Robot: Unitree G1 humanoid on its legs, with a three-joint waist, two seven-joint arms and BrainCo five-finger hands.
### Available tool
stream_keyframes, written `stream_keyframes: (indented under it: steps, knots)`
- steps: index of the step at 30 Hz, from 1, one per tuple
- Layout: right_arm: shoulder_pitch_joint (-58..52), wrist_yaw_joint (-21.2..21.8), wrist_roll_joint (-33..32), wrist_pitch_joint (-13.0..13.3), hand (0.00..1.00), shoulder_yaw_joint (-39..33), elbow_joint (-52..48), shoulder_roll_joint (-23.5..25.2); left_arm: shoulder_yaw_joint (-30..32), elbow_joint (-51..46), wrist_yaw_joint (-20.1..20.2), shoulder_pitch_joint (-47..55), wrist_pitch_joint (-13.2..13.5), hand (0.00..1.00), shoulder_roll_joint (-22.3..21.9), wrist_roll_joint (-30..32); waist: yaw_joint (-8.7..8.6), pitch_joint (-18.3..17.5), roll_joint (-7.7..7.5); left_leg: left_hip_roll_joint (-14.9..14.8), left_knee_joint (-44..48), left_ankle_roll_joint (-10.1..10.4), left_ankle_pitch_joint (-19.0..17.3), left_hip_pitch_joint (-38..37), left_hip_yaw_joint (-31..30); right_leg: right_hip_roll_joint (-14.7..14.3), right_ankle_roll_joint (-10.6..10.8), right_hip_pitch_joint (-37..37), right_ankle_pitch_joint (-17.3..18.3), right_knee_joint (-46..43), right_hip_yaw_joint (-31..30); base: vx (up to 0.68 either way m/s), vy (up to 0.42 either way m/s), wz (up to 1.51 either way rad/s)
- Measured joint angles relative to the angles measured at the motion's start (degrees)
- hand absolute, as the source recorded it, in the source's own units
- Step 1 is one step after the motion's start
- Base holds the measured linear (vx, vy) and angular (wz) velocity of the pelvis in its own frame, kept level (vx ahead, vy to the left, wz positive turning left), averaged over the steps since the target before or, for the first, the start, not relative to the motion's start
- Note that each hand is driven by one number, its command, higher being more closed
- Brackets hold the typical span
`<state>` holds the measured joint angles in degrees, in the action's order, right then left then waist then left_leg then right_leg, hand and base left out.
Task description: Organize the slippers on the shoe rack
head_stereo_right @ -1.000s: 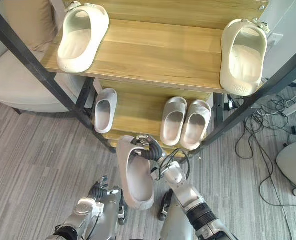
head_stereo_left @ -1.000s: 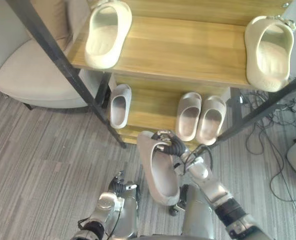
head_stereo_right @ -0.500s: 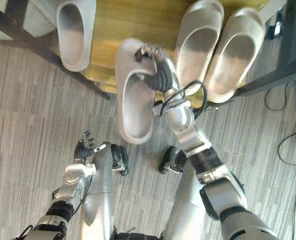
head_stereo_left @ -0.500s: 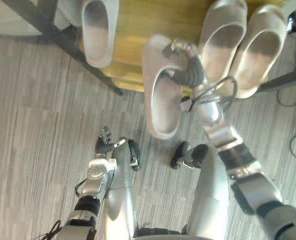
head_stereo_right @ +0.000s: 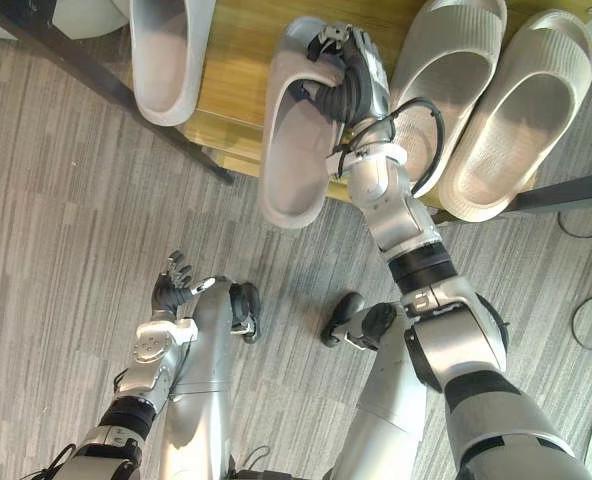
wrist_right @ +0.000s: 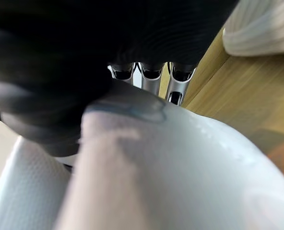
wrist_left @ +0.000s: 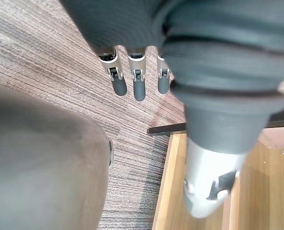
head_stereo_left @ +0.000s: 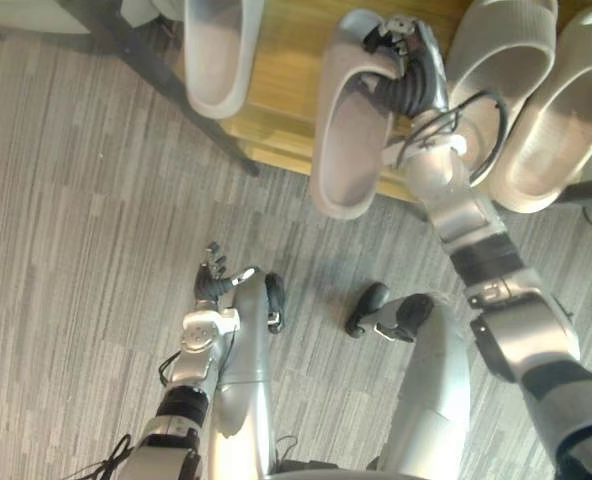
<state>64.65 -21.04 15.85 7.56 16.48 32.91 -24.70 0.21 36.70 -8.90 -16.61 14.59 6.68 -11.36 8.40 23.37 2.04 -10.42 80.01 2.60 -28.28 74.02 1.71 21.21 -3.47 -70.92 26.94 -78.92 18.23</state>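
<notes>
My right hand [head_stereo_left: 412, 72] is shut on the strap of a pale grey slipper [head_stereo_left: 350, 135], thumb inside and fingers [wrist_right: 151, 76] over the top. The slipper's toe is over the wooden bottom shelf [head_stereo_right: 238, 60] and its heel juts out above the floor. It hangs between a lone matching slipper [head_stereo_right: 172, 55] on its left and a ribbed beige pair [head_stereo_right: 446, 70] [head_stereo_right: 521, 110] on its right. I cannot tell whether it touches the shelf. My left hand [head_stereo_left: 216, 285] hangs low over the carpet, fingers [wrist_left: 138, 84] straight, holding nothing.
A black slanted rack leg [head_stereo_right: 116, 100] crosses the floor left of the shelf's front corner. Another black bar [head_stereo_right: 566, 190] runs under the beige pair at right. Grey striped carpet [head_stereo_left: 76, 250] lies in front of the rack.
The camera has dipped closer to the bottom shelf. My right hand has carried the slipper forward, from over the floor to toe-first over the shelf. The left hand stays low.
</notes>
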Motion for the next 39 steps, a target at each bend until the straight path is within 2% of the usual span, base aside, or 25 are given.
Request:
stream_keyframes:
  steps: [7,12,13,23,39]
  knots:
    - [2.9,-2.1,0.0,-1.4,1.00,0.0,4.7,0.0,-0.4,1.0,-1.0,-0.1,0.0,0.00,-1.1,-0.2,1.05,-2.0,-0.47,1.2,-1.2,0.5,1.3,1.2,-0.9,1.0,-0.3,0.0,0.4,0.2,1.5,0.02,-0.002,0.14]
    - [5.6,-3.3,-0.2,-1.8,1.00,-0.6,7.4,1.8,-1.0,1.2,-1.0,-0.2,0.0,0.00,-1.2,-0.5,1.30,-2.9,-0.88,1.8,-1.7,1.2,2.1,2.0,-2.2,1.4,-0.8,0.0,0.6,0.2,2.5,0.02,0.001,0.09]
    - [5.8,-3.7,-0.2,-1.8,0.00,-0.6,7.8,2.0,-1.3,1.2,-1.0,-0.2,0.0,0.00,-1.2,-0.9,1.32,-3.1,-1.00,2.1,-1.9,1.2,2.4,2.1,-2.2,1.7,-0.9,0.0,0.7,0.2,2.7,0.01,-0.009,0.16]
    - [9.0,-4.9,-2.0,-2.6,0.00,-0.8,11.9,3.2,-1.4,2.2,-1.1,-0.7,0.0,0.00,-2.4,-2.4,2.88,-4.4,-1.36,3.3,-3.9,2.7,4.8,3.6,-4.3,2.2,-1.3,0.1,1.2,0.7,5.2,0.01,-0.001,0.12]
    - [9.7,-4.9,-4.7,-2.6,0.00,-2.8,12.1,3.1,-1.2,2.4,-1.2,-0.9,0.1,0.00,-2.7,-3.4,2.98,-4.6,-1.40,3.3,-5.2,3.5,5.9,3.9,-5.2,2.0,-1.5,0.1,1.3,1.2,6.3,0.01,0.010,0.02]
